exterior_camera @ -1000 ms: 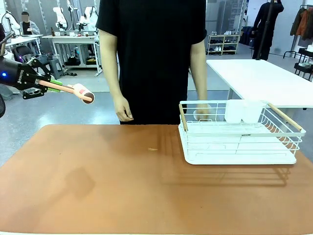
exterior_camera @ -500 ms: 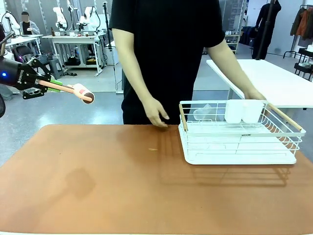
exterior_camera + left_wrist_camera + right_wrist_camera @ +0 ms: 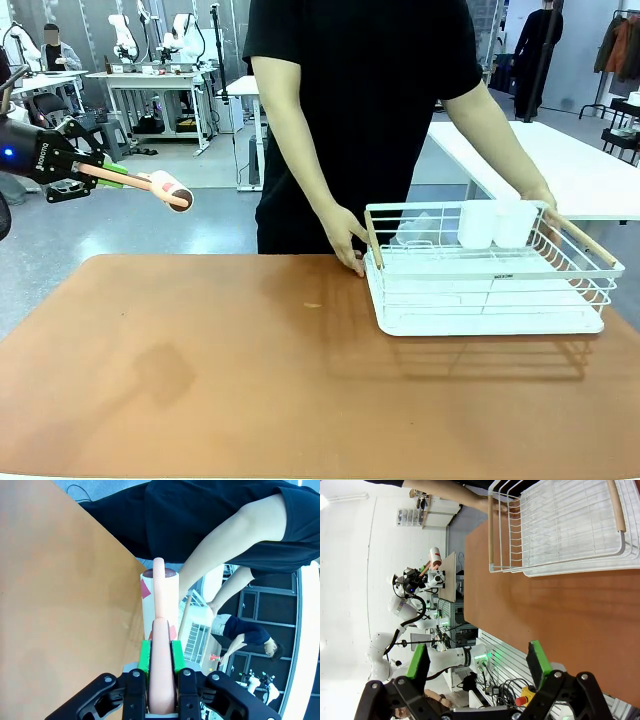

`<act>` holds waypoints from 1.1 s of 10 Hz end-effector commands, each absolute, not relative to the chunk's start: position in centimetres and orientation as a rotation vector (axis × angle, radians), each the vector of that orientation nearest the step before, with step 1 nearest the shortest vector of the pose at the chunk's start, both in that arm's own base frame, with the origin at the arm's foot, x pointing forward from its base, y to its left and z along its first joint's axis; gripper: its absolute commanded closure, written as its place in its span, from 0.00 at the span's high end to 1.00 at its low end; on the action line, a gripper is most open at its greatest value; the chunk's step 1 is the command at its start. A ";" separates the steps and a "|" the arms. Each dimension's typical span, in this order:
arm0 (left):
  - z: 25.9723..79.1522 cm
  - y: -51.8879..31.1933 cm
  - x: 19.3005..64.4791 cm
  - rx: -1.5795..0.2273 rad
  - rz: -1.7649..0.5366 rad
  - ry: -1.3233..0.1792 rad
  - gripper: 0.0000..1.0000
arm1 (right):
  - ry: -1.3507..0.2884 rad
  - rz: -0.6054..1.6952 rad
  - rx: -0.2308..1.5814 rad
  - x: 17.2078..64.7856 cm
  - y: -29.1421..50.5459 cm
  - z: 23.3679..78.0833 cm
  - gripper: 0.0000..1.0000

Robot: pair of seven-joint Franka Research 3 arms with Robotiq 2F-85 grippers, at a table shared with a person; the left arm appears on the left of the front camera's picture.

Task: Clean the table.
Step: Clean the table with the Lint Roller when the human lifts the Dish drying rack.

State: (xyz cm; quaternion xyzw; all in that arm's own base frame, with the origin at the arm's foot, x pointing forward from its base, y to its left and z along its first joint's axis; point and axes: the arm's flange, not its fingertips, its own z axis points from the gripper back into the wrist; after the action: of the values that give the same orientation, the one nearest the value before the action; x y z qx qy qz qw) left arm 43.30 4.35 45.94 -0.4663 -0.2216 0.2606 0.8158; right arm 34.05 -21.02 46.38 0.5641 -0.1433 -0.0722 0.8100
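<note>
Change: since half a second ago the person has shifted toward frame right. One hand [image 3: 349,240], which then hung free left of the rack [image 3: 490,300], is now against its left end. The left arm and roller [image 3: 168,189] sit where they were.
Person: stands at the far edge, upper centre of the front view, in a black top and leaning over the rack.
Other hand [image 3: 541,197]: on the rack's far right corner, beside the right wooden handle.
Rack: white wire, standing on the table [image 3: 200,340] at centre right of the front view. A white tub [image 3: 492,225] hangs on its far side. In the right wrist view the rack [image 3: 560,530] takes the upper right.
Table: reddish-brown top across the lower half of the front view. I note a small pale speck [image 3: 313,305] left of the rack.
Left gripper [image 3: 112,175]: upper left of the front view, held above and off the table's left end. I read the fingers as clamped on the roller's pink handle, green pads [image 3: 144,656] pressed to either side.
Roller: sticks out toward frame right with its dark end cap outermost. In the left wrist view it [image 3: 160,595] points up the frame toward the person.
Right gripper [image 3: 477,662]: fingers spread wide with nothing between them, seen mostly against the white arm, metal frame and cables beside the table in its own view.
</note>
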 end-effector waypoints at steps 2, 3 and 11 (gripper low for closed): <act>46.0 4.3 43.3 -0.994 0.556 -0.476 0.00 | -0.323 -0.136 1.214 33.7 -20.9 46.6 1.00; 46.0 4.3 43.3 -0.994 0.556 -0.476 0.00 | -0.323 -0.136 1.214 33.7 -20.9 46.6 1.00; 46.0 4.3 43.3 -0.994 0.556 -0.476 0.00 | -0.323 -0.136 1.214 33.7 -20.9 46.6 1.00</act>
State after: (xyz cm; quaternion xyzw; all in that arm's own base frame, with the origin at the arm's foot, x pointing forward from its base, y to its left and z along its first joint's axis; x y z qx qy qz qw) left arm 43.30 4.35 45.94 -0.4663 -0.2216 0.2606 0.8158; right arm 34.05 -21.01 46.38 0.5641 -0.1433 -0.0721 0.8100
